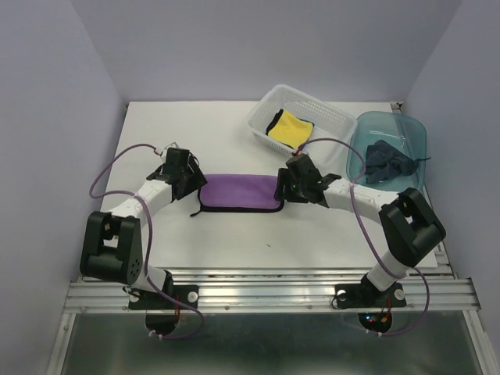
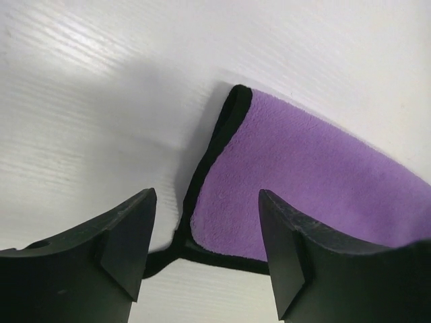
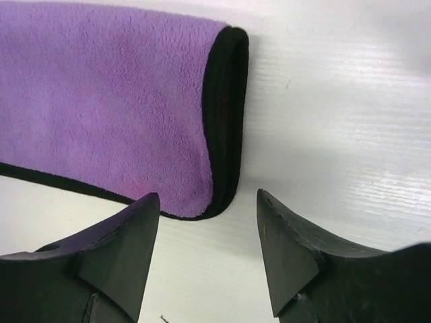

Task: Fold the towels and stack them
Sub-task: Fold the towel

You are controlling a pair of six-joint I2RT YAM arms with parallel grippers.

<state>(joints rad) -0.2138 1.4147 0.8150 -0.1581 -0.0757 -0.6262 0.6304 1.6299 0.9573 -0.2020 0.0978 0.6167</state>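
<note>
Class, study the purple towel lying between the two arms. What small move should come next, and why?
The purple towel lies folded into a long strip. The left fingers and right fingers stand open at its two ends, gripping nothing. Probably best: close the right fingers on their end, to carry it over to the left end and halve the strip.

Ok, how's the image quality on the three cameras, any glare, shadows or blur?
Top external: even soft light, purple towel sharp. Left wrist: broad grey shadow on the table beside the towel, top right washed out. Right wrist: towel nap crisp, table bright at right, dark fingers show little detail.
</note>
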